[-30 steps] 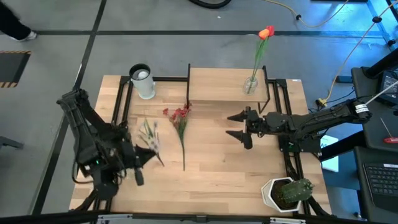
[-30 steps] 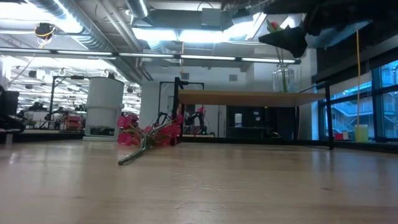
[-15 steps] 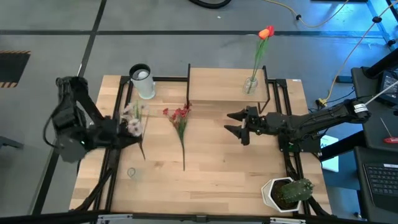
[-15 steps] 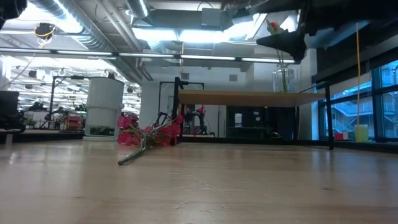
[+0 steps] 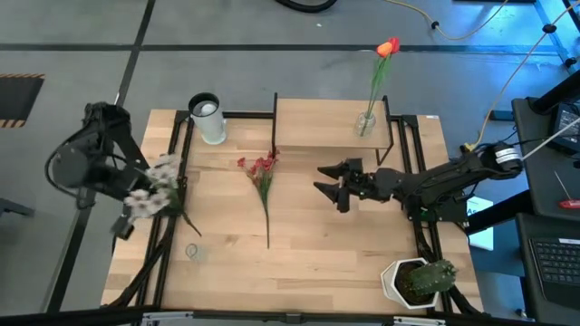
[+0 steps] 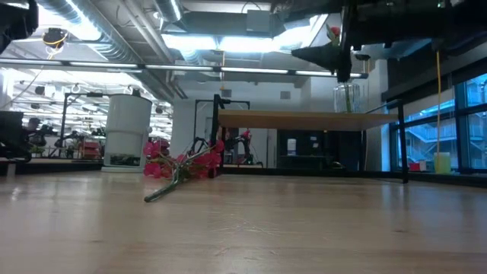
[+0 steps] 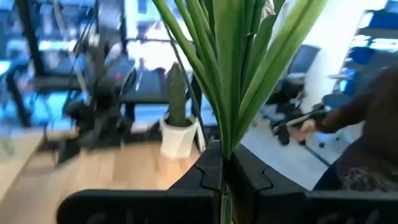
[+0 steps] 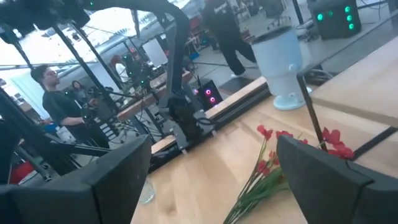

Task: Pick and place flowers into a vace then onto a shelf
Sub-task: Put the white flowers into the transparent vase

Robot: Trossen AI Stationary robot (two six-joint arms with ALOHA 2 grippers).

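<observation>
My left gripper (image 5: 168, 204) is up over the table's left edge, shut on a white blossom sprig (image 5: 149, 186). The sprig's green leaves (image 7: 230, 68) rise out of the shut fingers in the left wrist view. A red blossom sprig (image 5: 263, 186) lies flat on the tabletop, in front of the shelf (image 5: 317, 122). My right gripper (image 5: 328, 183) hovers open just to its right, pointing at it; the sprig (image 8: 267, 171) shows between the fingers. An orange tulip (image 5: 388, 47) stands in a glass vase (image 5: 365, 122) on the shelf. My left gripper pinches the white sprig's green stem (image 7: 222, 167) between its two fingers, just below where the leaves fan out. The sprig is lifted clear of the table, with its blossoms above the arm in the high view.
A white cup (image 5: 208, 118) stands at the table's far left, beside the shelf. A cactus in a white pot (image 5: 419, 281) sits at the near right corner. A small clear object (image 5: 191, 251) lies near the left edge. People move in the room beyond.
My left gripper has carried the white sprig up off the table and toward the left edge, turning as it rose. My right gripper has moved left toward the red sprig, still open. The red sprig has not moved.
</observation>
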